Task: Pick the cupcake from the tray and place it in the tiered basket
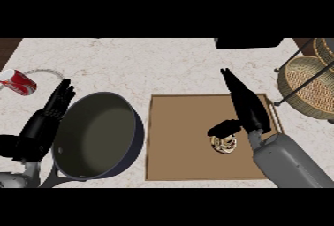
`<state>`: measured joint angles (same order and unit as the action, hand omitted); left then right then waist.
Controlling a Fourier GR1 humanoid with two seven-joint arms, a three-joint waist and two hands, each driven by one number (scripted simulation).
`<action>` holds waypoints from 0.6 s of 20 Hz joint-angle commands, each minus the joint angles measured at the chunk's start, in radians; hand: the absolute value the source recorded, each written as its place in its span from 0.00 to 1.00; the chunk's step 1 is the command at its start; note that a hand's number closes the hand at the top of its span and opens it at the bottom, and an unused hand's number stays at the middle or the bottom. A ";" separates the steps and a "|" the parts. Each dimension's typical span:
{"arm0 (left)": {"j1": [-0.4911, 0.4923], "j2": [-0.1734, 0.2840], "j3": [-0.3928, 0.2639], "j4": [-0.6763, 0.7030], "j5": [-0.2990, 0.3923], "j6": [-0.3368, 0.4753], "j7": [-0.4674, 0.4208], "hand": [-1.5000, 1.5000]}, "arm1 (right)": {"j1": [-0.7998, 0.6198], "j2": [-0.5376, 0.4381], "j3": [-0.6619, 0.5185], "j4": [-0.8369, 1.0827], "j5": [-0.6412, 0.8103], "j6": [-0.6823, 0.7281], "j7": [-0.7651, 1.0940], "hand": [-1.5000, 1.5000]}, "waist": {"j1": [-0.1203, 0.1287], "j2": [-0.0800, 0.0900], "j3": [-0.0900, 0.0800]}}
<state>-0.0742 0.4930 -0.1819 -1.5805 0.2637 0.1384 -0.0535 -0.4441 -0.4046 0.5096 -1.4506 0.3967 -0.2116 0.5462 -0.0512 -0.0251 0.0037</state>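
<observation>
Right hand (244, 103) sits over the brown tray (176, 167), fingers held straight and pointing away toward the far edge of the counter, thumb (222, 128) angled out to the left. Nothing is gripped; the hand is extended and open. Grey forearm enters from the lower right corner and crosses the tray's right rim.

Cupcake (224, 145) stands on the tray, right of centre, just below the thumb. Thumb tip appears to overlap the cupcake's top edge, but whether it touches or merely hangs above cannot be settled from this steep angle. Cupcake reads as upright, wrapper pattern visible from above.

Tiered basket (306, 88) is at the right edge of the counter, woven trays on a dark wire frame, near the tray's upper right corner but apart from it.

Left hand (52, 112) shows at the left side, fingers straight and up, resting beside the dark pan (98, 132). Pan lies left of the tray, its rim just beside the tray's left edge, handle running toward the lower left. Red can (17, 82) lies on its side near the far left, well apart from the tray. Counter (157, 62) is pale and speckled.
</observation>
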 commanded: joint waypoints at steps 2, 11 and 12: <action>0.042 -0.078 -0.068 0.038 0.034 -0.027 0.012 0.50 | -0.083 -0.078 0.119 -0.057 0.045 0.274 0.273 0.00 | 0.002 0.004 -0.021; 0.013 -0.101 -0.074 0.104 0.036 -0.056 -0.011 0.50 | -0.194 0.011 0.156 -0.264 -0.066 0.539 0.738 0.00 | -0.005 0.014 -0.011; 0.008 -0.101 -0.065 0.080 0.043 -0.048 0.003 0.50 | -0.200 0.024 0.159 -0.293 -0.081 0.550 0.785 0.00 | -0.001 0.010 -0.010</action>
<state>-0.0935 0.4779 -0.1794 -1.5511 0.2749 0.1180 -0.0637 -0.6155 -0.4153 0.6450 -1.6631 0.3471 0.2204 1.0762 -0.0459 -0.0266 0.0132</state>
